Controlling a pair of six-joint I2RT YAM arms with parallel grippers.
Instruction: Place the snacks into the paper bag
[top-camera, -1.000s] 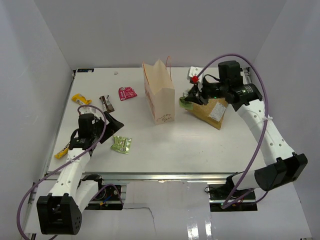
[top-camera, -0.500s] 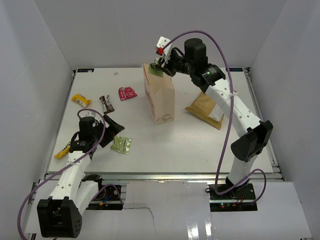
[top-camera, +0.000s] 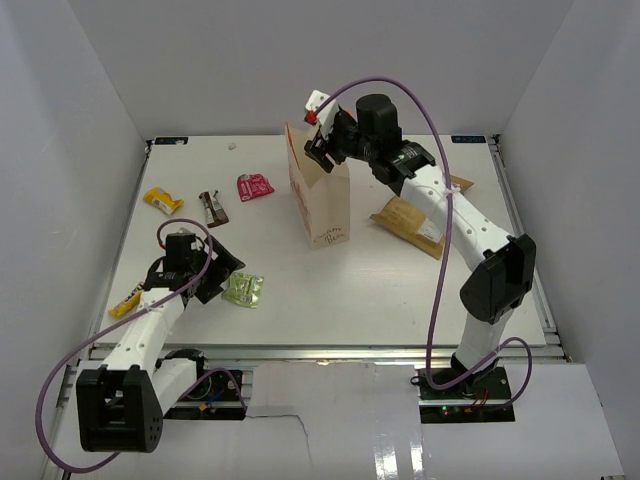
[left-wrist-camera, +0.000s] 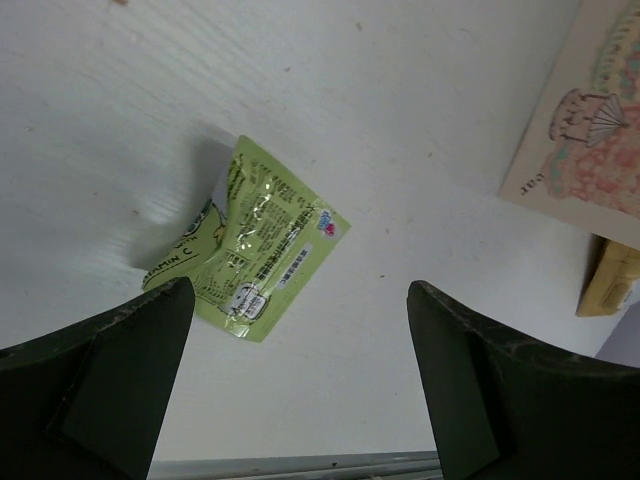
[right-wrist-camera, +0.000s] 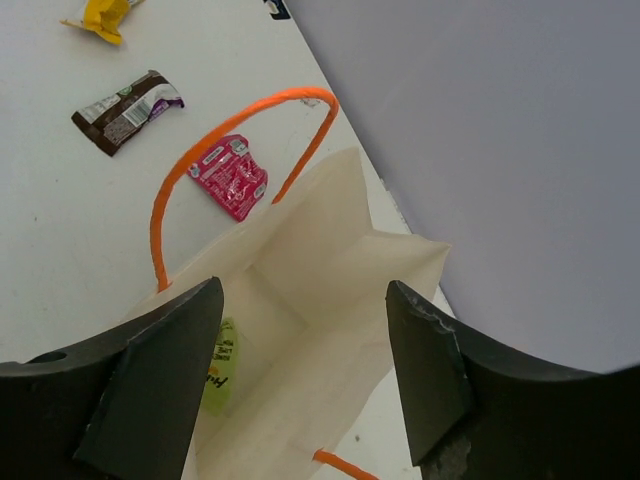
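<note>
Paper bag (right-wrist-camera: 330, 230) gapes beneath parted right gripper (right-wrist-camera: 302, 300).

Robot lab cell: plain white walls (top-camera: 300, 60) box in white table (top-camera: 350, 290); purple cables (top-camera: 375, 79) exposed.

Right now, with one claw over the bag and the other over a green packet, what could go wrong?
The right gripper hangs open over the paper bag, beside its orange handle; pulling away, it might snag the cord and tip the bag. The green packet below the open left gripper lies flat, so the grip may slip off it.
</note>
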